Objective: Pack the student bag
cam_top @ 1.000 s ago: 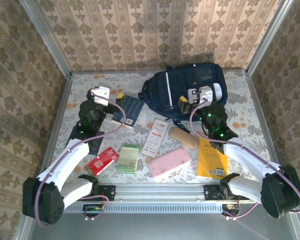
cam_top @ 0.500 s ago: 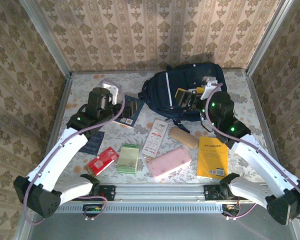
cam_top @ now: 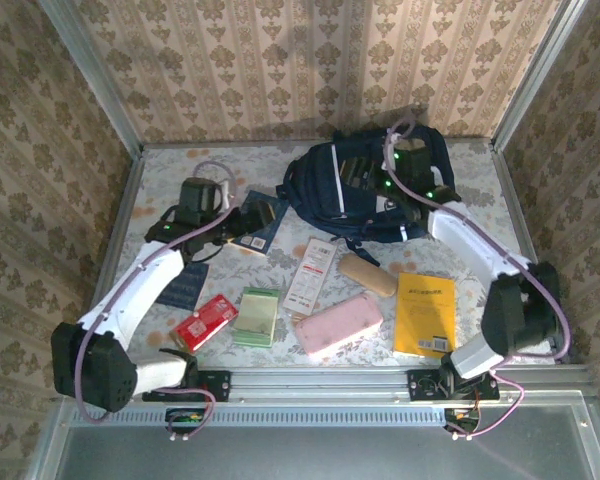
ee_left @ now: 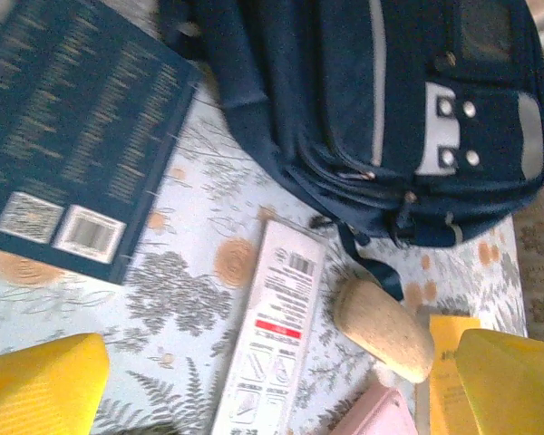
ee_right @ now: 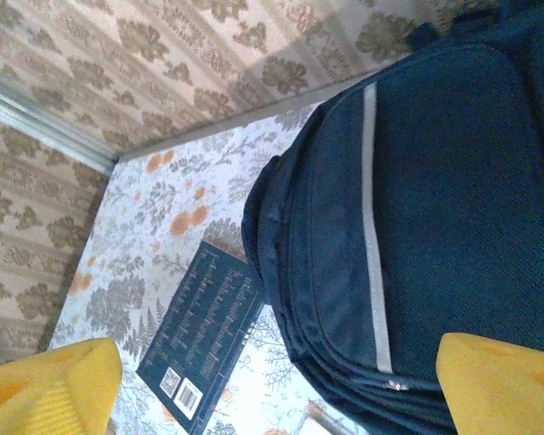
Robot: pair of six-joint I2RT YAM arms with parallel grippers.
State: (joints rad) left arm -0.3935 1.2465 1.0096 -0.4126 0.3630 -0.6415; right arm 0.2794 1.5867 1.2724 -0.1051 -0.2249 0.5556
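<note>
The student bag (cam_top: 365, 195) lies front pocket up on the tabletop (cam_top: 170, 175), toward its far edge. Just beside the bag's left side lies a navy book (cam_top: 260, 222). On the bag's near side lie a yellow booklet (cam_top: 425, 315), a pink case (cam_top: 338, 325), a white packet (cam_top: 311, 272) and a tan pouch (cam_top: 368, 273). The right end effector (ee_right: 279, 352) hangs over the bag's striped front, fingers spread, empty. The left end effector (ee_left: 281, 353), equally spread and empty, hovers left of the bag, near the book
</note>
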